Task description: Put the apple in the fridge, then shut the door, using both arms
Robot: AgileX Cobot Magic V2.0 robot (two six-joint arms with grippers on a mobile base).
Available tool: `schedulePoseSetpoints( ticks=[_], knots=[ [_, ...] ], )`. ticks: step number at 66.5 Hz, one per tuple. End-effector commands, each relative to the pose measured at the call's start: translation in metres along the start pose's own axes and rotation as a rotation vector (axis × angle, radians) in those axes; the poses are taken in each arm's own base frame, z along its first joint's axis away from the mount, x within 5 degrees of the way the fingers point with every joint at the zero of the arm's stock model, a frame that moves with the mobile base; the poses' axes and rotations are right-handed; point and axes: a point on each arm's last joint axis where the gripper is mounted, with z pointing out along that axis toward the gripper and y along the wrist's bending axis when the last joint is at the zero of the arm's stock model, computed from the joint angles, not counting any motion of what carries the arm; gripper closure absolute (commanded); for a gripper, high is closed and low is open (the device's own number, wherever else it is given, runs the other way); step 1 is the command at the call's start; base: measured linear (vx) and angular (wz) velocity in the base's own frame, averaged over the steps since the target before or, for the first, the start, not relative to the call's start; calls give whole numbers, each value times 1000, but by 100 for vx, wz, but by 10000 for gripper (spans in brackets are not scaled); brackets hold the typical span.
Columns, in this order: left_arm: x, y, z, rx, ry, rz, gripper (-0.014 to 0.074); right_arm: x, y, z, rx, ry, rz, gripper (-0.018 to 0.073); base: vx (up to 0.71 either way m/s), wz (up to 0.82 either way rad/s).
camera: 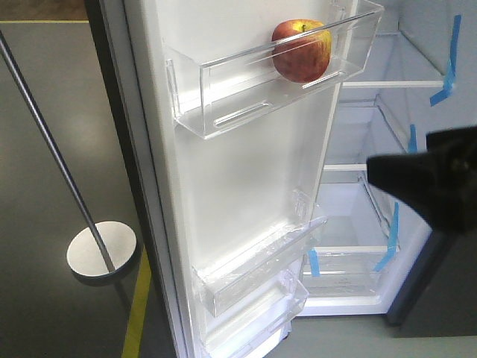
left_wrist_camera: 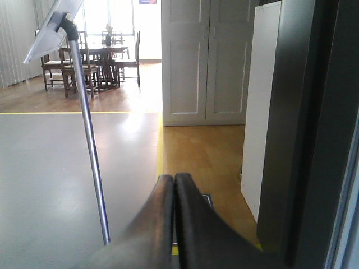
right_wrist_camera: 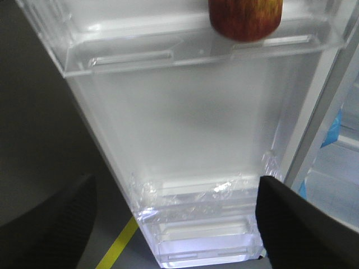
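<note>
The apple [camera: 301, 51], red with yellow streaks, rests in the upper clear bin [camera: 223, 97] on the white inner face of the open door [camera: 238, 186]. The fridge [camera: 373, 253] shows white shelves and blue tape behind it. In the right wrist view the apple [right_wrist_camera: 245, 19] lies at the top edge, well above my right gripper [right_wrist_camera: 176, 224]. That gripper is open, fingers [right_wrist_camera: 50, 224] wide apart with nothing between them. My right arm [camera: 432, 175] hangs black in front of the shelves. My left gripper [left_wrist_camera: 174, 180] is shut on nothing, beside the door's dark outer face [left_wrist_camera: 314, 140].
A metal pole [camera: 52, 142] on a round base [camera: 102, 247] stands on the grey floor left of the door. Yellow floor tape [camera: 136, 313] runs by the door's foot. Lower clear bins [camera: 253, 276] jut from the door. A white cabinet [left_wrist_camera: 202, 61] and wooden floor lie beyond.
</note>
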Motion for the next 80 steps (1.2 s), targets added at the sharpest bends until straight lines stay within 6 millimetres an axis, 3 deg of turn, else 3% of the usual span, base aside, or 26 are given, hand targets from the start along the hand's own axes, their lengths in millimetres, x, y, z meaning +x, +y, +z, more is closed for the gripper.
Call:
schedulePoseSetpoints(
  ticks=[1, 21, 35, 49, 56, 80],
  knots=[
    [-3, -1, -1, 12, -81, -6, 603, 13, 6, -19, -11, -99, 17, 4, 0, 0],
    [-3, -1, -1, 12, -81, -6, 603, 94, 27, -45, -138, -26, 92, 4, 0, 0],
    [-3, -1, -1, 12, -81, -6, 603, 137, 39, -52, -246, 65, 125, 4, 0, 0],
    [-3, -1, -1, 12, -81, -6, 603, 157, 43, -58, -267, 89, 123, 4, 0, 0],
    [-4, -1, -1, 9, -85, 87, 603, 164, 44, -58, -271, 95, 120, 4, 0, 0],
    [-5, -1, -1, 9, -95, 107, 603, 166, 44, -59, -276, 110, 116, 4, 0, 0]
  ],
)
